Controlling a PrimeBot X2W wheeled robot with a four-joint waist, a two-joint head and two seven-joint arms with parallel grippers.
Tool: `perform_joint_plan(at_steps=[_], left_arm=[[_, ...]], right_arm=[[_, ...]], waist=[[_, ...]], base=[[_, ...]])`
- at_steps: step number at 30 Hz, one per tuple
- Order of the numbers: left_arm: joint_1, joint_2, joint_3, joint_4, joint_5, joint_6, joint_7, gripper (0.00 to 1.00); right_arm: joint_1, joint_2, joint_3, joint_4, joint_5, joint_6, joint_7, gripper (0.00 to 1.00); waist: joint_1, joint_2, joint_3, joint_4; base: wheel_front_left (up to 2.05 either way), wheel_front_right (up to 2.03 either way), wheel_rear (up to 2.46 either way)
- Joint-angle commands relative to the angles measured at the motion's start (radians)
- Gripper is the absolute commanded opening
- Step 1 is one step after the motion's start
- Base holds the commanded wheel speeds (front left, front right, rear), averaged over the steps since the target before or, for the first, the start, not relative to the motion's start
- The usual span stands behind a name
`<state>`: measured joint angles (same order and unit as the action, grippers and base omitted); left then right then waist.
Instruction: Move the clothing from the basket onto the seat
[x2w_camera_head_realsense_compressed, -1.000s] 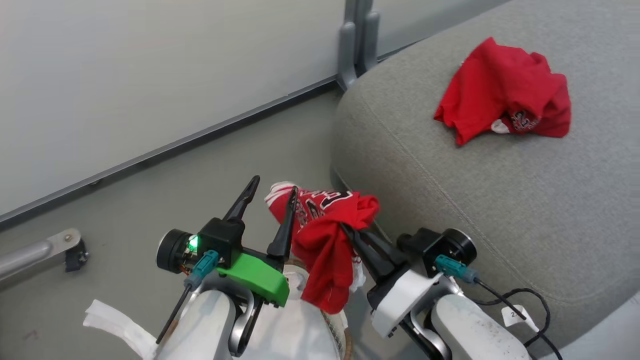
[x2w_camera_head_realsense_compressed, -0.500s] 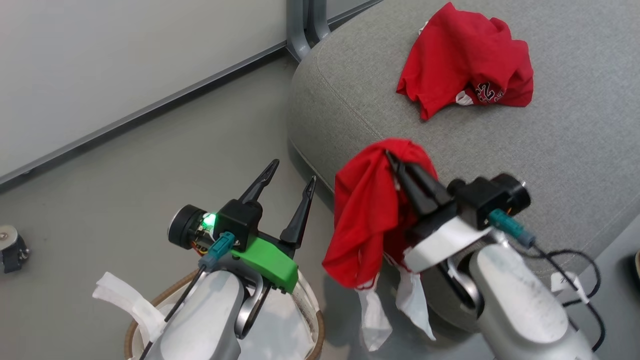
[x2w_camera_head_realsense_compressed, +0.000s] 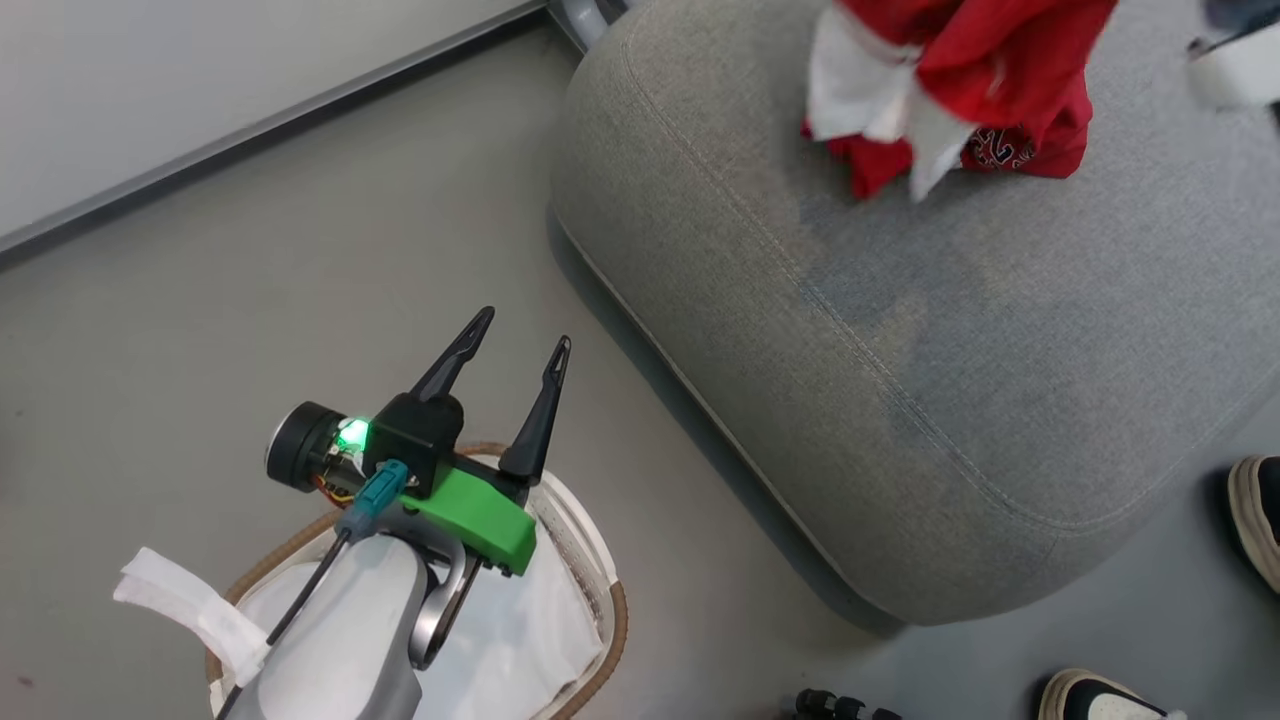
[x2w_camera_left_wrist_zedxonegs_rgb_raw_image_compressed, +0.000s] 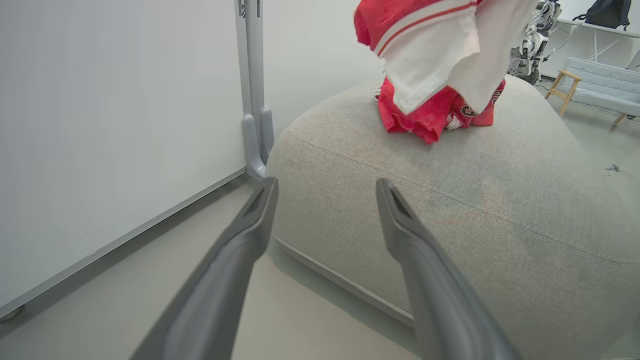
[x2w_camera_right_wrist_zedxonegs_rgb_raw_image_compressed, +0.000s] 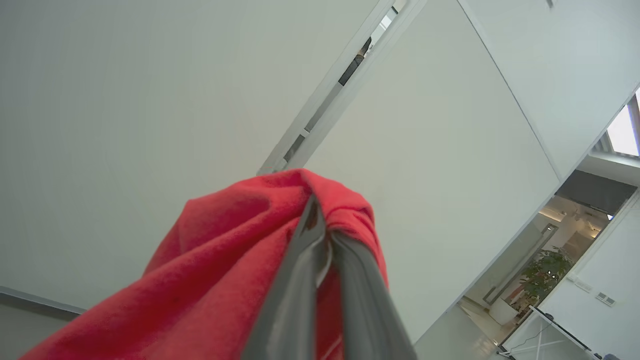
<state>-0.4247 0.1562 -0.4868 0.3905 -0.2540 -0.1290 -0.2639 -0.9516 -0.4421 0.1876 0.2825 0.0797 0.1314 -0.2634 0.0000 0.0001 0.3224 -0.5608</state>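
a person's shoe (x2w_camera_head_realsense_compressed: 1258, 520) on grey floor (x2w_camera_head_realsense_compressed: 200, 330), white liner sheet (x2w_camera_head_realsense_compressed: 515, 645)

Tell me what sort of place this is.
Probably an office or robotics lab lounge: a big grey upholstered seat beside movable partition panels, what looks like another robot in the background, and a potted plant down a corridor.

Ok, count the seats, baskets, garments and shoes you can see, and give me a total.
Seats: 2
Basket: 1
Garments: 2, a jersey held by the right gripper and a red garment lying on the cushion
Shoes: 2
Total: 7
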Motion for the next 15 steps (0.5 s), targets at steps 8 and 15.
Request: perform_joint_plan(at_steps=[8, 15], left_arm=[[-0.049, 0.053, -0.006, -0.03, 0.029, -0.003, -0.001, 1.0], [-0.11, 0.092, -0.033, -0.037, 0.034, -0.003, -0.001, 1.0]], right_arm=[[-0.19, -0.074, -0.185, 0.287, -0.086, -0.001, -0.001, 0.0], [-0.122, -0.015, -0.344, 0.416, -0.102, -0.001, -0.001, 0.0]], waist=[[0.0, -0.0001, 0.18, 0.043], [0.0, -0.0001, 0.309, 0.11]], base=[[0.0, 0.0, 0.0], [0.0, 0.0, 0.0]])
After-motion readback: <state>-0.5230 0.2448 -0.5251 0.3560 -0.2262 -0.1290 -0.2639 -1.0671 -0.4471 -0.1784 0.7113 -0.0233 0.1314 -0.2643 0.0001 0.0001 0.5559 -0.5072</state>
